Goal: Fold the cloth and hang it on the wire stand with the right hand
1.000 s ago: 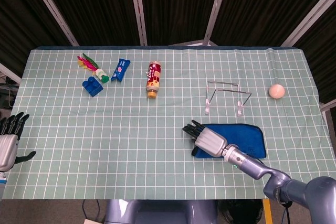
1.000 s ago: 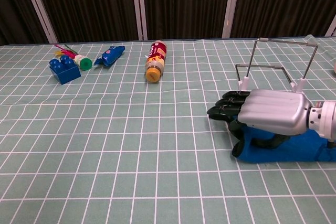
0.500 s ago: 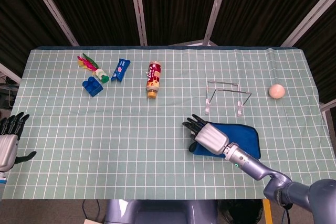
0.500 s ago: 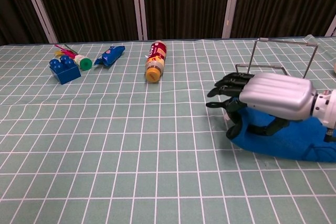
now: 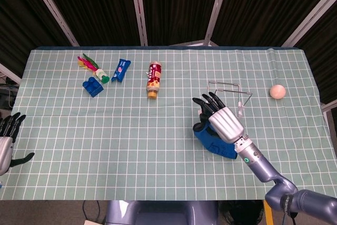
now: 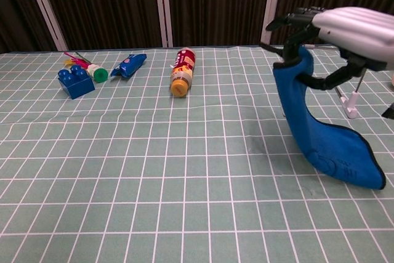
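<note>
Right hand [image 5: 221,122] grips the blue cloth [image 6: 320,127] by its upper edge, fingers wrapped over the top. Cloth is lifted off the table [image 5: 131,146]; in the chest view it hangs down from the hand with its lower end trailing near or on the table surface, can't tell which. It looks like a single layer, not doubled over, so the fold is not yet done.

Wire stand [image 5: 229,97] sits just behind the hand, near it, nothing draped on it. So hanging is not yet done: cloth needs to go up and over the top bar, then release.

Left hand [image 5: 6,140] is at the far left table edge, only partly in frame, fingers apart, holding nothing.

Other stuff, well apart from the work: bottle [image 5: 154,79], blue brick [image 5: 93,86], blue packet [image 5: 120,70], feathered toy [image 5: 92,66], ball [image 5: 277,91].

Stage judged: past grasp and lift, mid-carry toward the stand.
</note>
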{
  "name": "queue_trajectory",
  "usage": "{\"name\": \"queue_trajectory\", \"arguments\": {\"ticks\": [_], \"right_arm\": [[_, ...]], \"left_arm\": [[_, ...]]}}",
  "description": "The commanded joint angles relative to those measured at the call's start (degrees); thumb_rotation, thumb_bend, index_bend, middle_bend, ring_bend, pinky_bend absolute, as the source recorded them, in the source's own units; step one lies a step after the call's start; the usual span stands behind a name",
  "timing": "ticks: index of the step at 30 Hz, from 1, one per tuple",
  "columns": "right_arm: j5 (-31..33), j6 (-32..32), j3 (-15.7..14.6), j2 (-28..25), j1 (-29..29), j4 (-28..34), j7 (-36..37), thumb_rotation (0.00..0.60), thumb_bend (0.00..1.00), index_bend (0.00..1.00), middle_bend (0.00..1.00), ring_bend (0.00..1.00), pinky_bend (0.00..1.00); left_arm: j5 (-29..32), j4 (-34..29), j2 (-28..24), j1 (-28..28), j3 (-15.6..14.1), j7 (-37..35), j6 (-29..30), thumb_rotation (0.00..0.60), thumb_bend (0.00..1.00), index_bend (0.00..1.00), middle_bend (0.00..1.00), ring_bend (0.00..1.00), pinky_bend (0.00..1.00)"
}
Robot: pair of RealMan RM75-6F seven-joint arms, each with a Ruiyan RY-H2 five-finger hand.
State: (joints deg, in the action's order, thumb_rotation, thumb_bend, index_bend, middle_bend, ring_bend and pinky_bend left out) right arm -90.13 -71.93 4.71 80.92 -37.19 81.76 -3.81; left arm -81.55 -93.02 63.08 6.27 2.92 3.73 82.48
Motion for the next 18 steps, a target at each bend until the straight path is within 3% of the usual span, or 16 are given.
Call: {"name": "queue_trajectory", "arguments": {"ticks": [1,12,17,18], "right_arm": [[5.84,-2.22,3.80,-3.23,2.70,7.22,-3.64,0.600,0.47,0.71,0.09,0.00,0.02],[14.13,-4.23,8.73,-5.46,4.22,16.24,-13.50,0.600,0.49,0.72,0.09,0.00,0.02],[20.12,-4.74,11.54,-3.21,3.42,17.80,-19.60,0.600,0.51,0.73,0.10,0.00,0.03],[23.01,-5.90,13.43,-1.67,2.96,17.80,-21.80,0.600,0.51,0.73,0.10,0.00,0.03]], "left_arm": [[-1.15,-0.70,-0.93,-0.61,-0.22,-1.42,1.24,0.600,0.00,0.00,0.00,0.00,0.00],[-2.72,-1.64,-2.01,-1.17,-0.58,-2.76,2.37,0.600,0.00,0.00,0.00,0.00,0.00],[-2.62,-1.70,-1.98,-1.13,-0.55,-2.52,2.20,0.600,0.00,0.00,0.00,0.00,0.00],[-2.21,-1.59,-1.97,-1.10,-0.40,-2.55,2.01,0.600,0.00,0.00,0.00,0.00,0.00]]}}
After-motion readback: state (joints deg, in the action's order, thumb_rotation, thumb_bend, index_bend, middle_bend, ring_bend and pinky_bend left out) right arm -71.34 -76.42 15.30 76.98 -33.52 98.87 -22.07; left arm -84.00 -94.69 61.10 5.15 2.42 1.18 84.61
